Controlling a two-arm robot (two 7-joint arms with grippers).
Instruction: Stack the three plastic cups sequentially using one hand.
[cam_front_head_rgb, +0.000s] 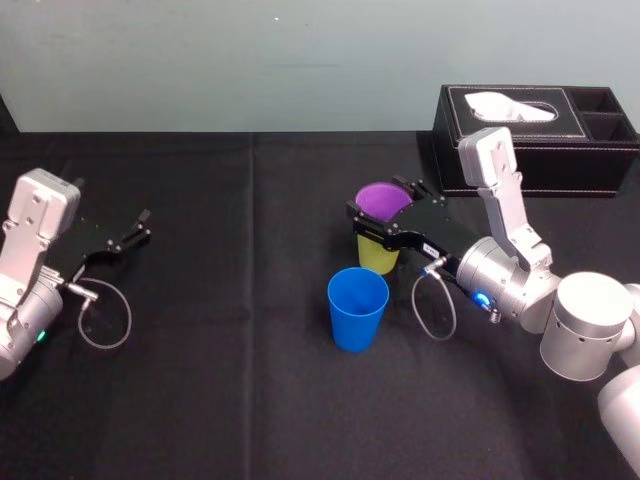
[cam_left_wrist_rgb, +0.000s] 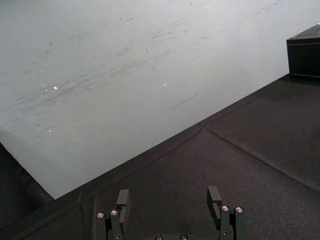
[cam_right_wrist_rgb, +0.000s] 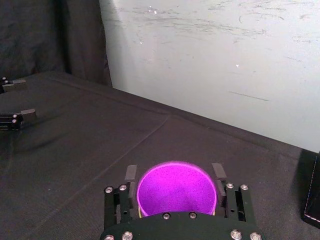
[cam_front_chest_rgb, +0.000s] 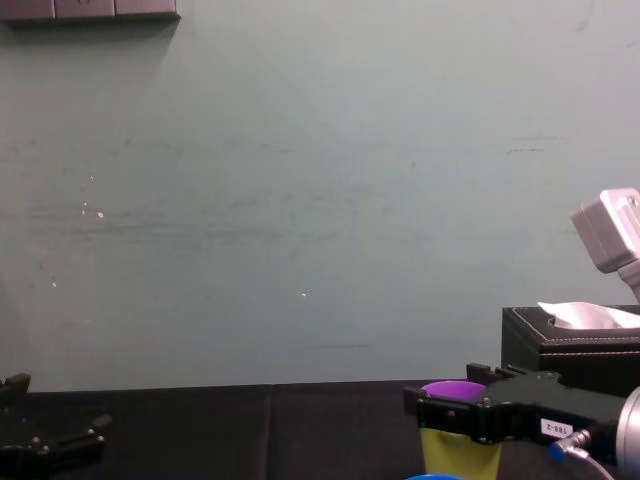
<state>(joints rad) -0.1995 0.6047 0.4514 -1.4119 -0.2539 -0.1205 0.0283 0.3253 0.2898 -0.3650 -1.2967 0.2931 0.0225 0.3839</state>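
One cup, the blue cup (cam_front_head_rgb: 357, 310), stood alone nearest my body. It was upright and mouth up on the black table (cam_front_head_rgb: 220, 380), near the other two but not touching them. I judged it had been left free because it was the last piece to join the stack.

Just beyond it, my right gripper (cam_front_head_rgb: 385, 205) reached in from the right at rim height around the purple cup (cam_right_wrist_rgb: 176, 192). That cup sat nested deep in the yellow-green cup (cam_front_head_rgb: 378, 257), with only its top band proud. Working at the rim suited a tapered, slippery wall and left the lower cup untouched. Whether I was clamped on the purple cup or merely framing it, I could not tell. The yellow-green cup's base rested on the table.

Well off to the left at about the same depth, my left gripper (cam_front_head_rgb: 144, 226) lay parked low, its fingers apart and empty, since the job called for one hand. Farthest back sat the black tissue box (cam_front_head_rgb: 530, 150), behind my right arm.
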